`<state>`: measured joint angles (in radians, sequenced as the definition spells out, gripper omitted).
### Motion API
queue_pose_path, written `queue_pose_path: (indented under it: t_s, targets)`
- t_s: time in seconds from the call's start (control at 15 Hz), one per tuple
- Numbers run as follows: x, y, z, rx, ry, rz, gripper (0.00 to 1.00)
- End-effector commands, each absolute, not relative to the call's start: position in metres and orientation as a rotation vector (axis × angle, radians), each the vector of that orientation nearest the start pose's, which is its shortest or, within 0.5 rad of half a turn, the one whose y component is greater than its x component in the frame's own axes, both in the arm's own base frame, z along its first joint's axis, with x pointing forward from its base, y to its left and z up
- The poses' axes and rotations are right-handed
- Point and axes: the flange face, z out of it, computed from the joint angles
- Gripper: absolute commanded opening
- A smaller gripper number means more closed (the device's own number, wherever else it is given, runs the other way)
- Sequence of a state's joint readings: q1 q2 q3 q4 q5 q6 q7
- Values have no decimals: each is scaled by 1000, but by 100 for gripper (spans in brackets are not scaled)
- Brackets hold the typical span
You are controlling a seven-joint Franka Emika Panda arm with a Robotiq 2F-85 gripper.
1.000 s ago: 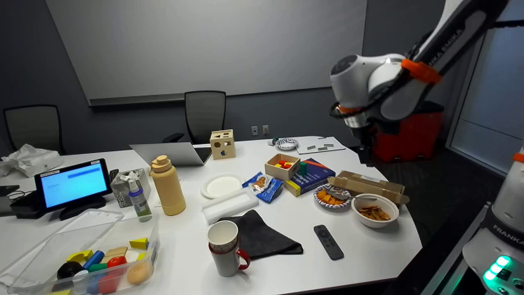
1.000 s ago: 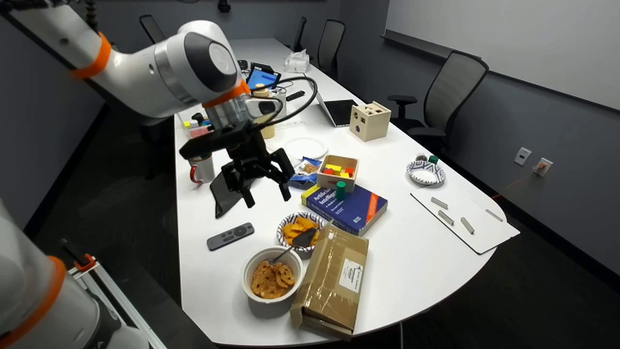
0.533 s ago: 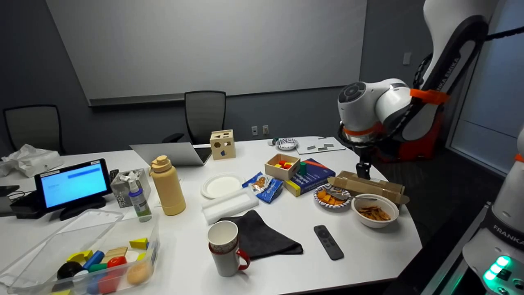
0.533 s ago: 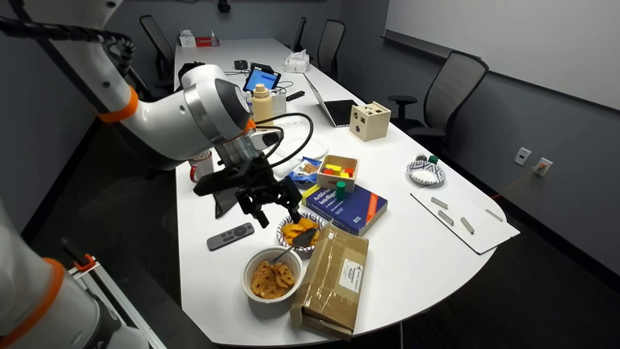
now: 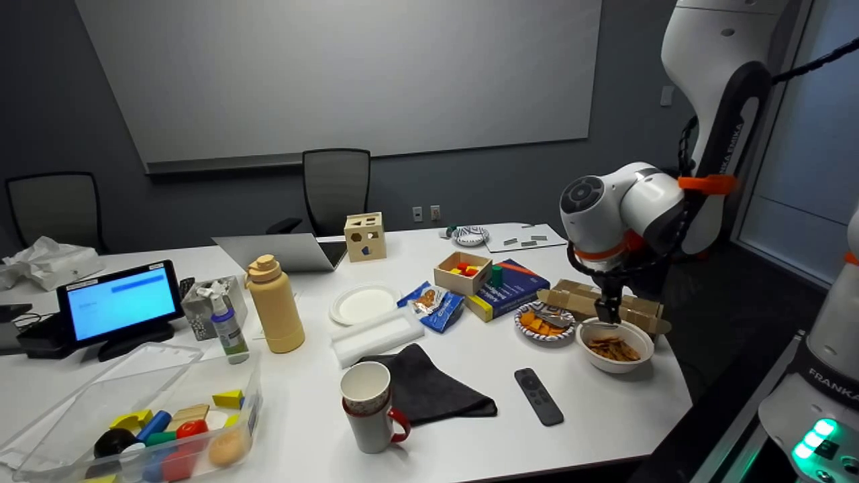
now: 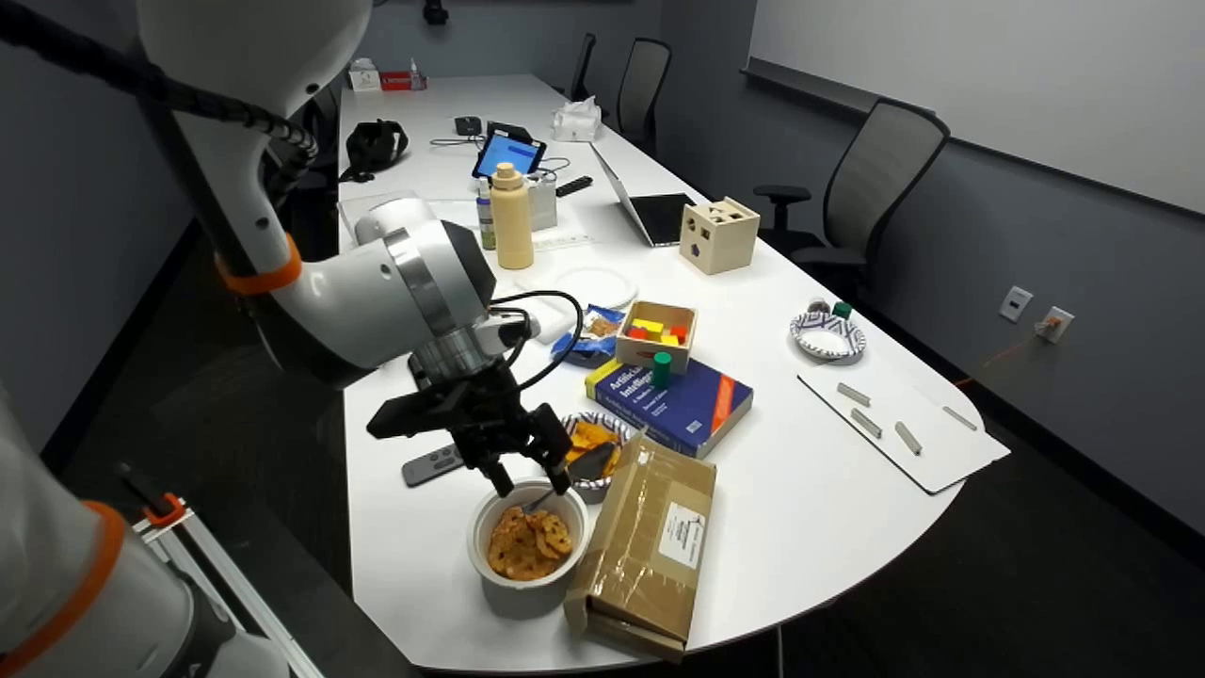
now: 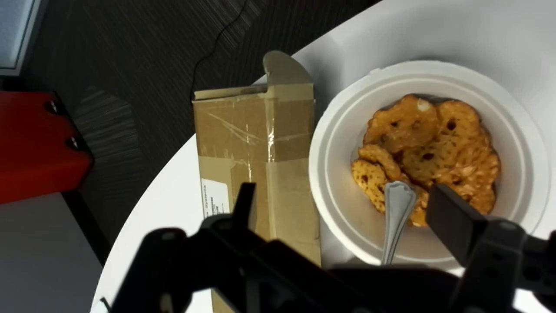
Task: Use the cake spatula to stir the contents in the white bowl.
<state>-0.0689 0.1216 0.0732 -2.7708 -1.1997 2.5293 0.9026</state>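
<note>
Silver-handled, the cake spatula [image 6: 593, 461] points from near left to far right in an exterior view, handle over the white bowl [image 6: 478, 529], dark blade on orange food [image 6: 590, 435] in the smaller bowl [image 6: 617, 426]. Close by, the gripper [image 6: 530, 482], fingers wide apart, holds nothing.

The blue book [image 6: 680, 407] reads "Artificial Intelligence", the robot's base [image 5: 820, 402] "FRANKA", its arm [image 5: 713, 94] "EMIKA"

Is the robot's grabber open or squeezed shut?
Open: the two fingers of the gripper stand wide apart in the wrist view, and the cake spatula's handle shows between them with gaps on both sides.
</note>
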Motion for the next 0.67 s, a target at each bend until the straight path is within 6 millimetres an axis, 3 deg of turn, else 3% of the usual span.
queue_pose_path:
  t_s: [0.0, 0.6]
  targets:
    - [333, 15, 131, 2577, 256, -68, 100]
    - [361, 22, 95, 2554, 190, -38, 100]
